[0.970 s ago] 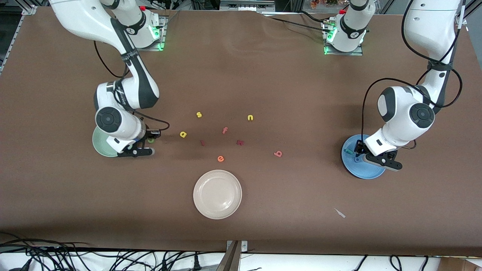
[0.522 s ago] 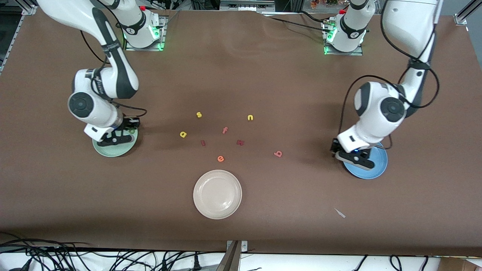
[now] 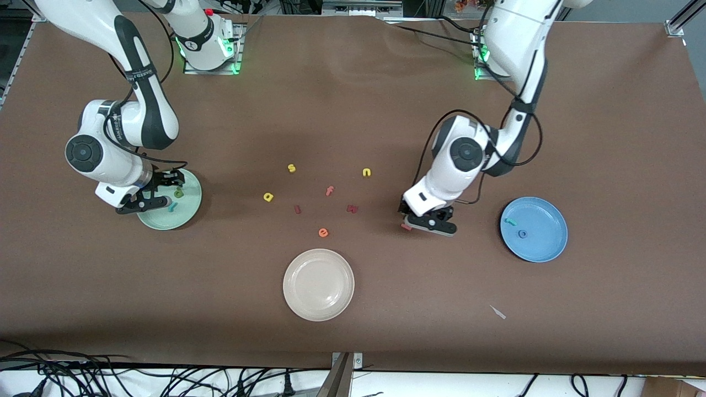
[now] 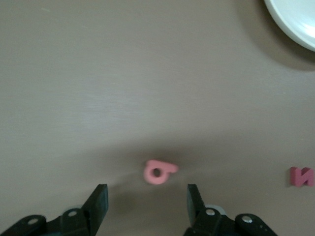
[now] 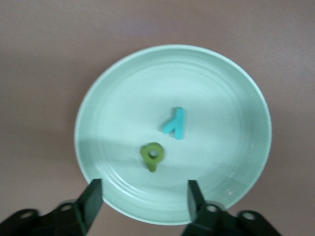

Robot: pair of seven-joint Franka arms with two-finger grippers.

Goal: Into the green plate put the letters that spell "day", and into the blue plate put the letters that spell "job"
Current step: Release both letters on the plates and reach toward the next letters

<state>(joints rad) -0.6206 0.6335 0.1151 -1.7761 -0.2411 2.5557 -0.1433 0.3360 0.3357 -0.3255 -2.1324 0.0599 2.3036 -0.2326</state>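
Observation:
The pale green plate (image 3: pixel 187 212) lies toward the right arm's end of the table. A dark green "d" (image 5: pixel 152 155) and a teal "y" (image 5: pixel 175 124) lie in it. My right gripper (image 5: pixel 143 201) hangs open over this plate's edge, holding nothing. The blue plate (image 3: pixel 546 245) holds a teal "j" (image 3: pixel 511 222) and a blue "o" (image 3: pixel 522 234). My left gripper (image 4: pixel 146 206) is open just above the table beside the pink "b" (image 4: pixel 158 171), which lies loose. The yellow "a" (image 3: pixel 268 196) rests on the table, mid-table.
A cream plate (image 3: pixel 319 284) sits nearer the front camera, mid-table. Loose letters are scattered between the arms: yellow "s" (image 3: pixel 291 168), yellow "n" (image 3: pixel 367 172), pink "f" (image 3: pixel 329 191), orange "e" (image 3: pixel 323 232) and two dark red pieces (image 3: pixel 352 208).
My right gripper carried the "d" over the green plate and opened; the "d" now lies in the plate. My left arm swung from the blue plate to the pink "b".

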